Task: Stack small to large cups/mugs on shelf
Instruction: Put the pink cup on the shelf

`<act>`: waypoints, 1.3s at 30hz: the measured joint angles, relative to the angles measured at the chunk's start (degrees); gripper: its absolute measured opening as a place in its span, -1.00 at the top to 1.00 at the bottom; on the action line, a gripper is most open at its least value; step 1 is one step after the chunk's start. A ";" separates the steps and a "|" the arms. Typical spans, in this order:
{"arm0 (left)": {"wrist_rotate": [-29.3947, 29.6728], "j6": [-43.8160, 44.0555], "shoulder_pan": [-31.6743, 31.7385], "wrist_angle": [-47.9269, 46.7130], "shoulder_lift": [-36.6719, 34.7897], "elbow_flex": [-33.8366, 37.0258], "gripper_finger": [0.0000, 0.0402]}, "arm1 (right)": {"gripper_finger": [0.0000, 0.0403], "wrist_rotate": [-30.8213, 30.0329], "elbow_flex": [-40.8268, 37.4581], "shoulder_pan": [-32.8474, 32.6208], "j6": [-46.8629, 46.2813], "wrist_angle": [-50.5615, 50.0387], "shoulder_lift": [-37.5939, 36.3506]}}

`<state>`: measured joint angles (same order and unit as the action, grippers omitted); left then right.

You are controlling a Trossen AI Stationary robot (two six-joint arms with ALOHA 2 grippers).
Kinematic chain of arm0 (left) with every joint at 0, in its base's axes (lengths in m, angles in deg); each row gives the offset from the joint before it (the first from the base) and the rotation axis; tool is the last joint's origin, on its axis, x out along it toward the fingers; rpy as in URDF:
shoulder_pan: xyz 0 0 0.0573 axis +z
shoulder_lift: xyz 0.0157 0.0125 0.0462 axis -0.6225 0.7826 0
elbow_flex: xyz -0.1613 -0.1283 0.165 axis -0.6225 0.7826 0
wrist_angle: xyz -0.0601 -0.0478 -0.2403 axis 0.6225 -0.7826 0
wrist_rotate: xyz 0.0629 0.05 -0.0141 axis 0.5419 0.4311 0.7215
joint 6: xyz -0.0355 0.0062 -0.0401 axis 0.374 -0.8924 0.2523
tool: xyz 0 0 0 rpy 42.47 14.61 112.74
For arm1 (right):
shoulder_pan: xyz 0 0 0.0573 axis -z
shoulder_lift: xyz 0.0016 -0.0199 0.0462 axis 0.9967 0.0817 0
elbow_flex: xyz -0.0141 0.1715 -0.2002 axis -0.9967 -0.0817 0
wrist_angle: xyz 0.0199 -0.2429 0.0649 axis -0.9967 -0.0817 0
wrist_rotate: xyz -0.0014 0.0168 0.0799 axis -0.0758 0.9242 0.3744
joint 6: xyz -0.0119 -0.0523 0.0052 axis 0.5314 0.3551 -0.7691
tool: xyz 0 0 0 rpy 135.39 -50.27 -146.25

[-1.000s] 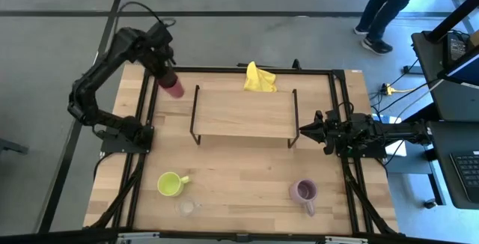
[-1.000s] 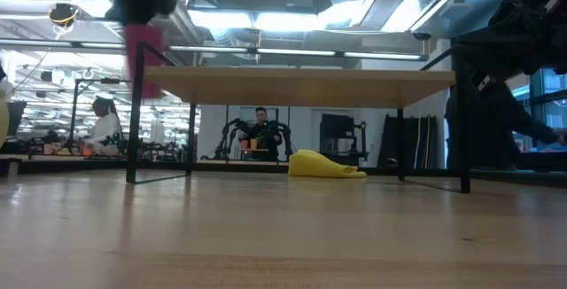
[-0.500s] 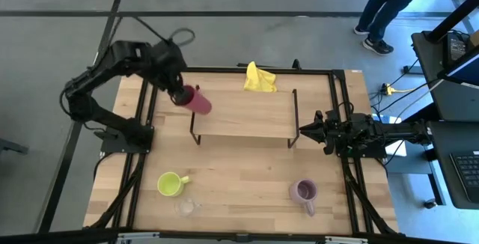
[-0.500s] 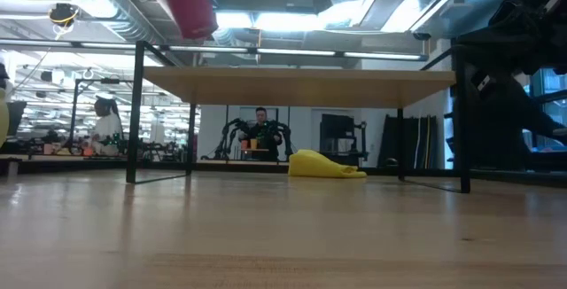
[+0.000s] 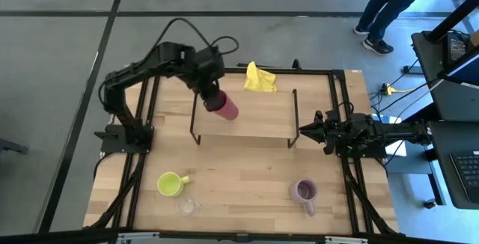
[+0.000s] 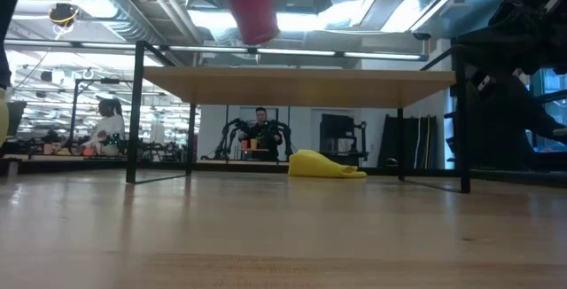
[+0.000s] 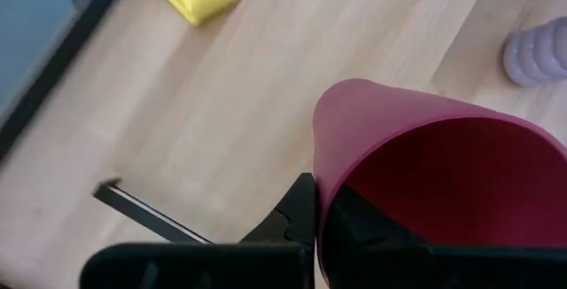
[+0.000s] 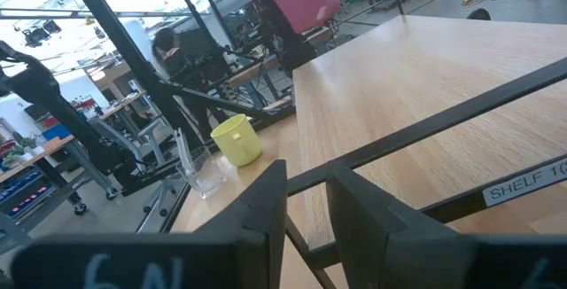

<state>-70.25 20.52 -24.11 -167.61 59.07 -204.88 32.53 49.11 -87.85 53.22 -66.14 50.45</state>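
While the left arm reaches in an arch from its base at the table's left edge, its left gripper [image 5: 210, 94] clamps the rim of the red handleless cup [image 5: 224, 105], carried tilted in the air above the left part of the shelf [image 5: 258, 117]. The right gripper [image 5: 308, 129] waits just beside the shelf's right end frame, fingers [image 8: 266, 202] set a narrow gap apart. The yellow-green mug [image 5: 171, 183], the tiny clear glass [image 5: 185, 207] and the lilac mug [image 5: 304, 192] stand on the table's near side
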 joint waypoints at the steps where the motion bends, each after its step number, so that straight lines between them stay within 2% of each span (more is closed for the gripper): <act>1: -1.13 -0.39 0.72 -0.03 0.00 0.71 1.00 | 0.58 -0.01 0.00 -0.01 0.00 0.00 -0.01; 11: -1.27 -1.99 4.76 -0.01 -4.07 7.91 1.00 | 0.58 0.01 0.00 -0.01 0.00 0.00 0.00; 19: -2.43 -2.18 5.59 -0.18 -5.95 17.29 1.00 | 0.58 0.01 0.00 0.01 0.00 0.00 0.00; 26: -1.52 -1.86 5.38 0.01 -5.98 16.42 1.00 | 0.58 -0.21 0.00 0.00 0.19 0.41 0.00; 29: -0.85 -1.05 5.38 -0.01 -5.99 15.67 1.00 | 0.58 -7.58 0.00 0.30 2.78 6.32 -0.02; 33: -0.86 -0.55 5.36 -0.06 -5.99 15.38 1.00 | 0.58 -16.23 0.03 0.30 2.95 27.13 -0.04; 35: -0.83 -0.52 5.36 -0.04 -5.99 15.38 1.00 | 0.58 -16.04 0.36 0.30 4.66 37.67 -0.04; 36: -0.73 -0.52 5.36 -0.06 -5.99 15.38 1.00 | 0.58 -14.27 1.13 0.30 4.90 39.91 -0.07; 37: -0.48 -0.56 5.36 -0.05 -5.99 15.38 1.00 | 0.58 -11.41 2.48 0.29 4.79 39.65 -0.02; 39: -0.35 -0.78 5.36 -0.06 -5.99 15.38 1.00 | 0.58 -5.30 7.32 0.27 4.20 32.83 1.78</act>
<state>-70.59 19.73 -18.75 -167.68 53.08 -189.49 27.23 56.42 -87.57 57.42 -33.31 52.22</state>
